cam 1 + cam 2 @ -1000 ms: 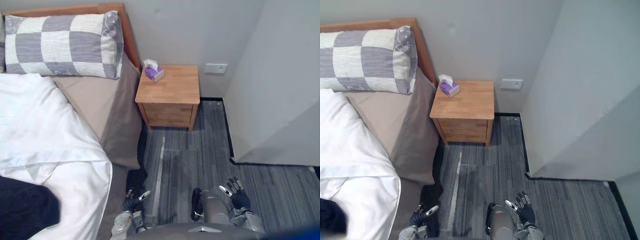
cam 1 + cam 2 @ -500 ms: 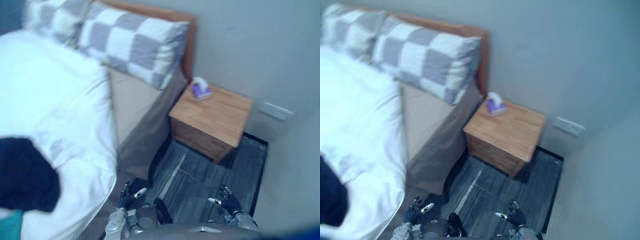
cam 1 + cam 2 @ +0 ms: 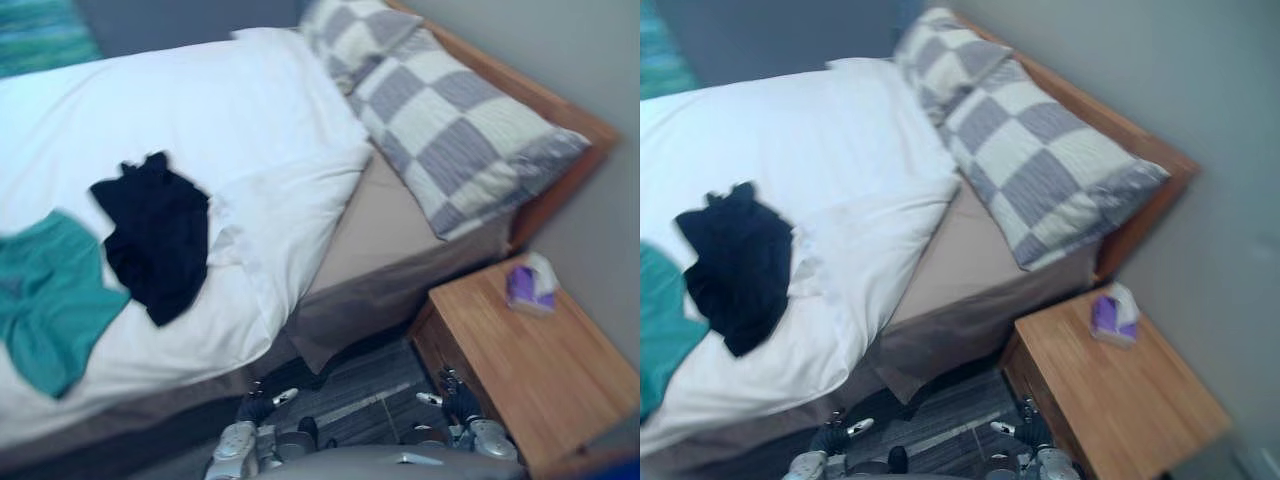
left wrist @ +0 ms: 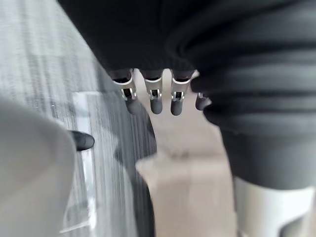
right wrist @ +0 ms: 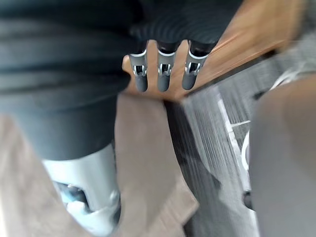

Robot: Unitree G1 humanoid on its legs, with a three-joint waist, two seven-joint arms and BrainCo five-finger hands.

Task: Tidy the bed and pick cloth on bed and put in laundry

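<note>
A crumpled black cloth (image 3: 155, 235) lies on the white duvet (image 3: 200, 100) near the bed's side edge. A teal cloth (image 3: 45, 300) lies just beside it, toward the foot of the bed. My left hand (image 3: 262, 402) hangs low over the floor beside the bed, fingers (image 4: 155, 96) relaxed and holding nothing. Level with it by the nightstand's corner, my right hand (image 3: 455, 393) is open too, its fingers (image 5: 163, 74) straight. Both hands are well below and short of the cloths.
Two grey-and-white checked pillows (image 3: 450, 140) lean at the wooden headboard (image 3: 565, 115). The bare beige sheet (image 3: 385, 225) shows below them. A wooden nightstand (image 3: 530, 380) with a purple tissue box (image 3: 530, 285) stands at my right. A strip of grey floor (image 3: 370, 395) runs between bed and nightstand.
The whole picture has swung toward the bed, so the camera has turned; more of the black and teal cloths has come into view. Both hands stay low and empty.
</note>
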